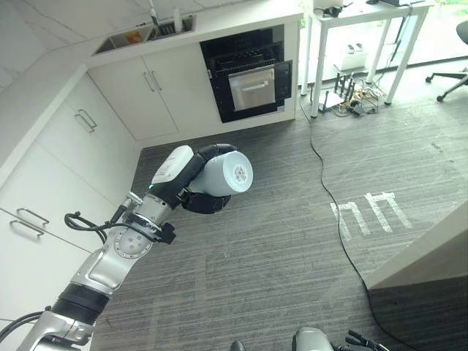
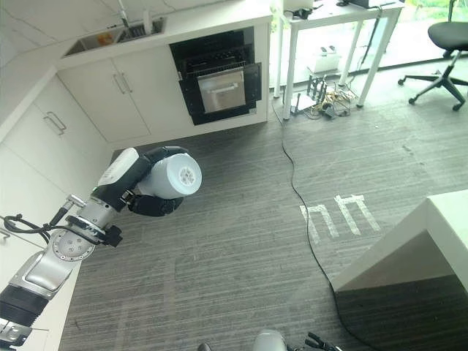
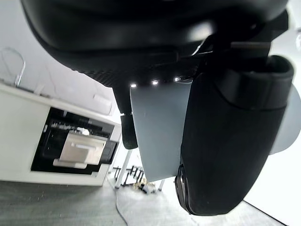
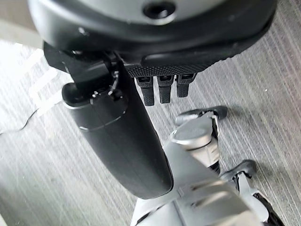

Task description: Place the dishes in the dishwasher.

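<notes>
Gripping a white cup in curled fingers, the left hand hangs over grey carpet, with the open dishwasher far beyond.

Only marking in view was a set of white painted or taped strokes on the grey floor, right of centre: floor marking looked like a few upright bars joined at the top, not readable as letters or digits. Nothing legible on the cup, the cabinets or the dishwasher
</notes>
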{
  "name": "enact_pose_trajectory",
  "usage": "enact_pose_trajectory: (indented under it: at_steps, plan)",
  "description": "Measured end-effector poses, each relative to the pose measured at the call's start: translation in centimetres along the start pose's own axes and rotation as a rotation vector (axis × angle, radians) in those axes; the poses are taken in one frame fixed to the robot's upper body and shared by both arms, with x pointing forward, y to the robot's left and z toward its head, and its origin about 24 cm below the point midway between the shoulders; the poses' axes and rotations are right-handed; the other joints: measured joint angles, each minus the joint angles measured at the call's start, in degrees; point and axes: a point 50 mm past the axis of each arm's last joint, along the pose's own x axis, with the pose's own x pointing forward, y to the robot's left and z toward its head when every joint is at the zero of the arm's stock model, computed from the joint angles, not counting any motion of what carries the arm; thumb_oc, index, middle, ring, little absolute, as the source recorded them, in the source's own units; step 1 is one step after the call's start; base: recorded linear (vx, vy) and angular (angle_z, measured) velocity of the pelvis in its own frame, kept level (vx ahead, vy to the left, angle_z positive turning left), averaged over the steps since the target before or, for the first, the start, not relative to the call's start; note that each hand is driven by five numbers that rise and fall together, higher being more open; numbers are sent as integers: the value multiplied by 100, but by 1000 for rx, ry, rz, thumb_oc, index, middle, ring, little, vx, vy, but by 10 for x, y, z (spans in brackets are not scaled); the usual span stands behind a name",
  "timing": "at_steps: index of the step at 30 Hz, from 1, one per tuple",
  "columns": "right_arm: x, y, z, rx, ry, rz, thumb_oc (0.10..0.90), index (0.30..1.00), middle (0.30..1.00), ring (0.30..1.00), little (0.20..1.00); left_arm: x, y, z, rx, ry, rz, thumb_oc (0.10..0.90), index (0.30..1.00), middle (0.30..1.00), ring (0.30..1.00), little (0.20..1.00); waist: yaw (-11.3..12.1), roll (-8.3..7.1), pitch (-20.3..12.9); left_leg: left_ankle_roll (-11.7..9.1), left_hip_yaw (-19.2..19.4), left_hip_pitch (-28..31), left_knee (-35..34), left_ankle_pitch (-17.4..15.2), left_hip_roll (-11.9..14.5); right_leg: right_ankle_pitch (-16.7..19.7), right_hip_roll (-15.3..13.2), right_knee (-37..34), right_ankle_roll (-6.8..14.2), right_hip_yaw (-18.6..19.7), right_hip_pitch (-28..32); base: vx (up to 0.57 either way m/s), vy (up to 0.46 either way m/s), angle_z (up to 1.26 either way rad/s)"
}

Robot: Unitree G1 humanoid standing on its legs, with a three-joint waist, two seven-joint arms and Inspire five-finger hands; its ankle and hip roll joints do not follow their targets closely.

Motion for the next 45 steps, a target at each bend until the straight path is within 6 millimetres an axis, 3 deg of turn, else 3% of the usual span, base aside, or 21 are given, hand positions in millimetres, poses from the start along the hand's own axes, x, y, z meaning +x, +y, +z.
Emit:
enact_pose_trajectory:
  at_steps: [4, 8, 11, 14, 16, 17, 19, 21, 22, 23, 25, 27, 29, 31, 33, 36, 37, 38, 39, 42, 45]
  plan:
    - [2, -3, 12, -52, -32, -29, 800, 900, 900, 900, 900, -11, -6, -4, -24, 26, -10, 400, 300, 300, 300, 300, 202, -132, 153, -101, -949, -380, 885, -245, -10, -8, 97, -120, -241, 418, 185, 218, 104, -49]
    - [2, -1, 26, -119, -83, -1, 800, 900, 900, 900, 900, -13, -17, 1, -73, 10, -18, 400, 300, 300, 300, 300, 298, 55, 263, -141, -979, -1144, 783, -240, 262, -50, 342, -369, -288, 291, 518, 276, 190, -8]
    - [4, 13, 53, -87, -211, 59, 800, 900, 900, 900, 900, -11, -22, 3, -92, 6, -12, 400, 300, 300, 300, 300, 296, -24, 437, -103, -557, -1643, 775, -63, 550, -218, 278, -366, -224, 318, 781, 389, 290, -8]
    - [0, 17, 70, -66, -294, 79, 800, 900, 900, 900, 900, -11, -21, 3, -80, 8, -15, 400, 300, 300, 300, 300, 250, -57, 469, -18, -145, -1378, 603, -32, 511, -436, 49, -366, 162, 385, 1115, 386, 280, -14]
    - [-1, 26, 81, -47, -345, 110, 800, 900, 900, 900, 900, -10, -21, 2, -58, 8, -19, 400, 300, 300, 300, 300, 292, -198, 484, 204, -85, -1006, 429, 338, 87, -596, -273, -516, 457, 467, 1452, 492, 292, -12]
    - [-2, 39, 82, -21, -371, 148, 800, 900, 900, 900, 900, -10, -21, 1, -51, 13, -22, 400, 300, 300, 300, 300, 289, -361, 475, 472, -112, -827, 588, 196, -235, -415, -609, -881, 695, 259, 1953, 491, 346, 18]
    - [-2, 51, 81, 1, -377, 171, 800, 900, 900, 900, 900, -8, -19, 0, -43, 10, -20, 400, 300, 300, 300, 300, 292, -349, 469, 648, -152, -785, 841, -59, -373, -86, -738, -917, 813, -61, 2224, 345, 293, 50]
    - [0, 64, 74, 51, -362, 190, 800, 900, 900, 900, 900, 0, -12, -6, -24, 22, -9, 400, 300, 300, 300, 300, 283, -336, 473, 769, -221, -548, 891, -138, -484, 517, -921, 343, 980, -191, 1892, 215, 203, 75]
    - [0, 73, 71, 74, -362, 210, 800, 900, 900, 900, 900, 2, -1, -6, 11, 15, -2, 400, 300, 300, 300, 300, 286, -315, 477, 983, -201, -276, 707, -356, -486, 647, -897, 1500, 1259, -136, 1358, 204, 128, 65]
    - [1, 81, 71, 88, -366, 229, 800, 900, 900, 900, 900, 1, 9, -7, 47, 7, 2, 400, 300, 300, 300, 300, 303, -384, 459, 903, -175, -194, 697, -473, -500, 712, -892, 2137, 1296, -120, 927, 177, -1, 54]
    - [1, 85, 78, 90, -383, 242, 800, 900, 900, 900, 900, -2, 13, -10, 59, 21, 5, 400, 300, 300, 300, 300, 296, -268, 477, 949, -191, 20, 482, -552, -533, 547, -676, 2671, 1234, -235, 118, 208, -50, 27]
    - [1, 86, 86, 85, -404, 250, 800, 900, 900, 900, 900, -6, 4, -12, 48, 31, -37, 400, 300, 300, 300, 300, 248, -41, 500, 920, -202, 281, 240, -542, -436, 327, -162, 1553, 998, -388, -291, 203, -95, 16]
    - [1, 86, 85, 84, -403, 254, 800, 900, 900, 900, 900, -8, -3, -8, 31, 19, -55, 400, 300, 300, 300, 300, 114, -74, 501, 793, -186, 472, 186, -628, -424, 465, -102, 280, 549, -792, -339, 258, -179, 34]
    - [0, 83, 87, 78, -410, 249, 800, 900, 900, 900, 900, -5, -8, 2, 6, -21, -51, 400, 300, 300, 300, 300, 74, -138, 492, 652, -54, 498, 167, -776, -387, 674, -162, -1103, 452, -938, -433, 388, -286, 16]
    - [2, 86, 91, 80, -414, 261, 800, 900, 900, 900, 900, -6, -12, -3, 24, 7, -74, 400, 300, 300, 300, 300, -6, -348, 492, 543, 26, 668, 198, -901, -509, 1049, -516, -1076, 609, -371, -926, 424, -311, -19]
    - [1, 79, 83, 101, -400, 238, 800, 900, 900, 900, 900, -9, -17, -10, 40, 39, -109, 400, 300, 300, 300, 300, -39, -401, 479, 193, -41, 1175, 209, -1260, -488, 1140, -841, -964, 712, 64, -948, 430, -364, -11]
    - [1, 75, 75, 103, -372, 219, 800, 900, 900, 900, 900, -13, -20, -12, 31, 45, -119, 400, 300, 300, 300, 300, -43, -324, 408, -166, -60, 1409, 318, -1558, -232, 1449, -619, -658, 642, -19, -846, 543, -492, -13]
    - [1, 73, 74, 102, -371, 215, 800, 900, 900, 900, 900, -14, -21, -11, 29, 42, -123, 400, 300, 300, 300, 300, -35, -233, 353, -198, -130, 1480, 343, -1613, -50, 1497, -414, -513, 574, -56, -836, 522, -472, -28]
    - [1, 72, 78, 95, -380, 213, 800, 900, 900, 900, 900, -13, -20, -9, 30, 30, -117, 400, 300, 300, 300, 300, -32, -183, 329, -250, -285, 1645, 435, -1599, 242, 1253, -179, -89, 93, -246, -843, 484, -434, -35]
    - [-1, 64, 93, 62, -416, 199, 800, 900, 900, 900, 900, -16, -24, -7, 15, 26, -119, 400, 300, 300, 300, 300, -51, -185, 330, -455, -632, 1776, 799, -1247, 504, 735, 95, 372, -256, -288, -762, 444, -410, -48]
    - [-5, 49, 104, 14, -444, 179, 800, 900, 900, 900, 900, -30, -37, -1, -15, 24, -145, 400, 300, 300, 300, 300, -11, -181, 325, -656, -995, 1722, 1725, 27, 646, 354, 500, 332, -727, -161, -277, 359, -426, -60]
